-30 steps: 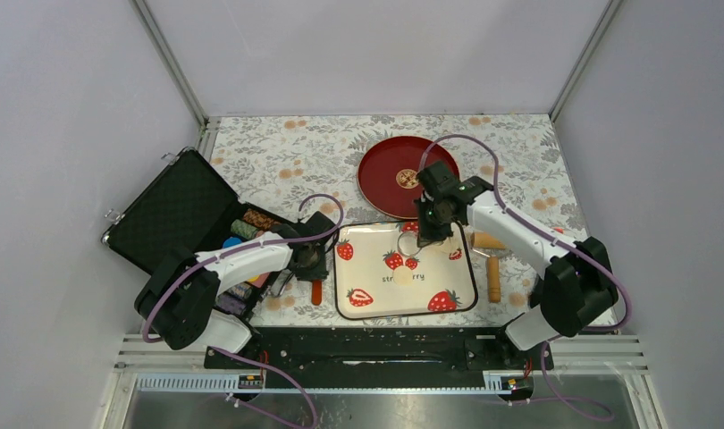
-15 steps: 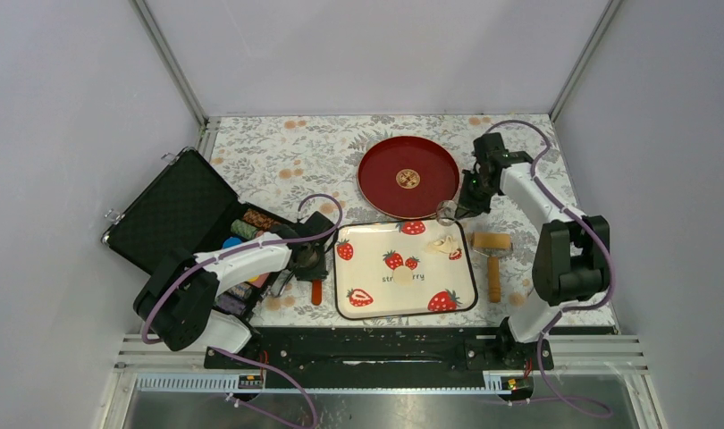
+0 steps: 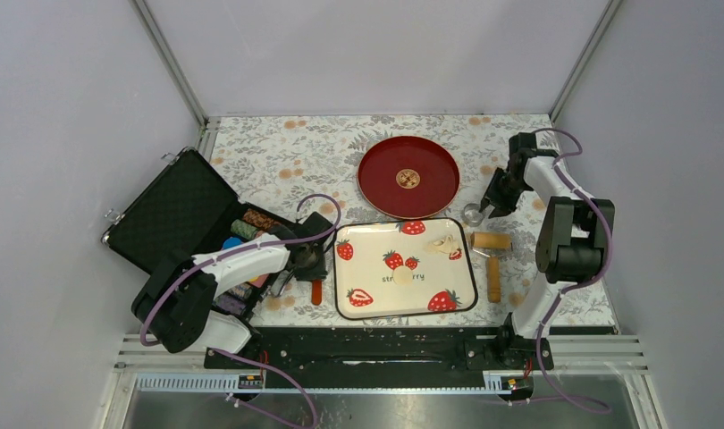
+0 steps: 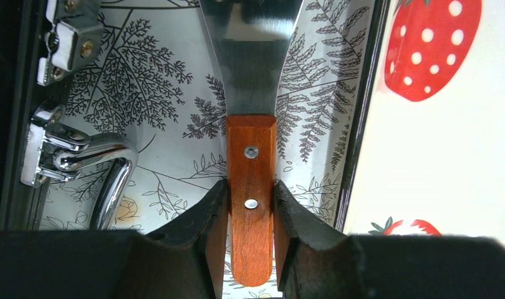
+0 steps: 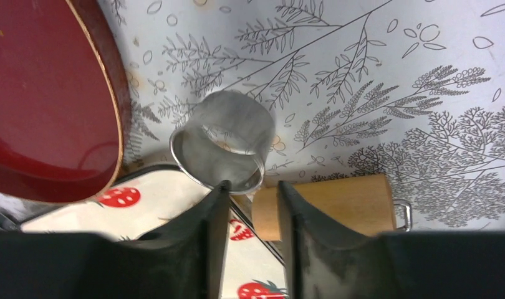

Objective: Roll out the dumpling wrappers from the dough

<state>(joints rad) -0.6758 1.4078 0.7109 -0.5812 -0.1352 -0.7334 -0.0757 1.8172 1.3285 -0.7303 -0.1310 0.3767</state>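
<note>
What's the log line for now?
left hand: shut on spatula | right hand: at ring cutter, grip unclear | wrapper: on tray

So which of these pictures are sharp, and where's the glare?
Top external: evenly lit, sharp, only soft shadows. Left wrist: scraper crisp, chrome case latch glaring. Right wrist: ring cutter looks slightly soft, red plate shows a glossy sheen.

A: What lies around the strawberry tray (image 3: 403, 306)?
B: Red plate (image 3: 385, 192) behind it, ring cutter (image 3: 473, 214) off its far right corner, wooden roller (image 3: 492, 259) along its right, wood-handled scraper (image 3: 315, 290) and open black case (image 3: 175, 210) to its left.
</note>
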